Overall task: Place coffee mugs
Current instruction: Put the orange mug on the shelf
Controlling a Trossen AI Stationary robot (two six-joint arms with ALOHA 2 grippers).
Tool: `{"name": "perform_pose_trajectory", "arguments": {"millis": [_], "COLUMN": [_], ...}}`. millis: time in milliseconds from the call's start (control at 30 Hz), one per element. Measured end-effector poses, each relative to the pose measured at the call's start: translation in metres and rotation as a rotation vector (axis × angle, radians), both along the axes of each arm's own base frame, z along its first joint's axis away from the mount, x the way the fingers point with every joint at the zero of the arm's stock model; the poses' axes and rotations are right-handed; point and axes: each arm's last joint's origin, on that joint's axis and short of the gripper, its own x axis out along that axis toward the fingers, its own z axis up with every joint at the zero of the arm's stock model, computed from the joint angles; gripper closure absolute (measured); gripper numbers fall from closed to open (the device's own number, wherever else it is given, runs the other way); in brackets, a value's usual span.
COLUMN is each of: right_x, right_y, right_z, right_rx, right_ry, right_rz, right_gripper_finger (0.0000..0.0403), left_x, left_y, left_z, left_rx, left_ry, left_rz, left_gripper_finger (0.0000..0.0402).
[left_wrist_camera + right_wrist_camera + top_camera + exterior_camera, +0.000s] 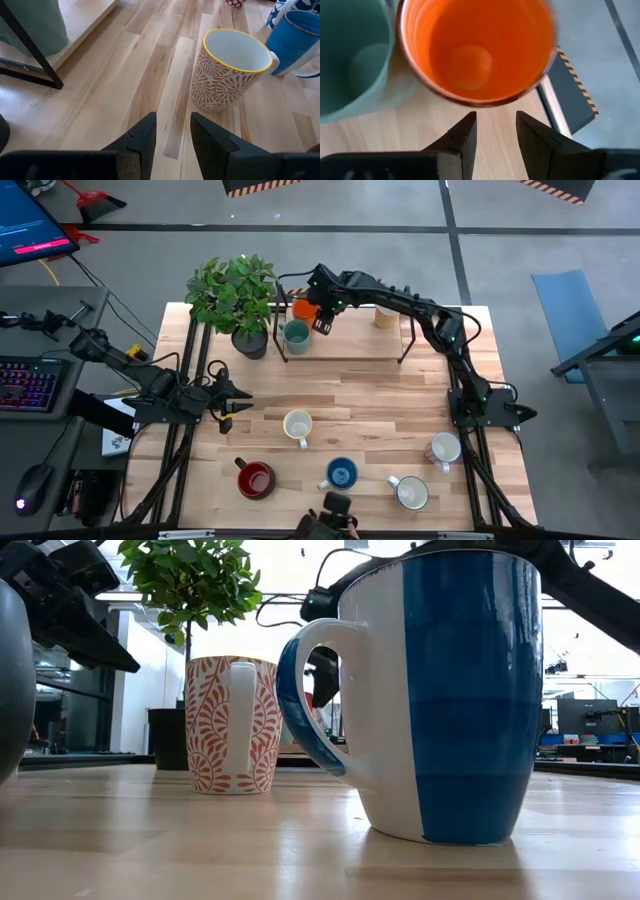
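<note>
Grey workshop floor around a light wooden table (360, 405); a low raised shelf (350, 345) on black legs runs along the far edge, potted plant (238, 295) at its 9 o'clock end.

On the shelf: orange mug (303, 309), glossy orange inside, plain rim, and a teal-green mug (296, 334) touching it at its 6 o'clock. A small cream mug (384, 317) stands farther along the shelf at 3 o'clock from the orange one.

Right gripper (325, 320) reaches over the shelf, just beside the orange mug at its 3 o'clock. In the right wrist view its fingers (461, 137) are parted, nothing between them, orange mug (475, 50) just ahead of the tips, teal-green mug (350, 60) next to it.

Left gripper (232, 402) rests low over the table at 9 o'clock of centre, released, holding nothing; left wrist view shows fingers (142, 140) apart.

On the table: white mug with orange leaf pattern and yellow rim (298, 425) at centre, handle toward 5 o'clock; red mug (254, 478) at 7 o'clock; blue-and-white mug (341, 473), blue inside, at 6 o'clock; white/grey mug (410, 492) at 5 o'clock; another white mug (445, 448) at 4 o'clock, just beside the right arm's base.
</note>
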Motion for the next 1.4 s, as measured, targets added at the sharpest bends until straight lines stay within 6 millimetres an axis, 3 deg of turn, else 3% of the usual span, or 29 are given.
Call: {"name": "perform_pose_trajectory", "arguments": {"millis": [233,800,1400], "right_x": [0.006,0.009,0.012], "right_y": [0.002,-0.002,-0.002], "right_z": [-0.017,-0.014,-0.012], "right_rx": [0.007,-0.094,-0.073], "right_ry": [0.053,0.036,-0.007], "right_rz": [0.024,-0.030,0.008], "right_gripper_finger": [0.0289,0.0289,0.0289], "left_x": [0.000,0.000,0.000], "left_y": [0.000,0.000,0.000], "left_z": [0.000,0.000,0.000], "left_rx": [0.000,0.000,0.000], "left_ry": [0.000,0.000,0.000], "left_rz": [0.000,0.000,0.000], "left_gripper_finger": [0.0291,0.0291,0.0291]}}
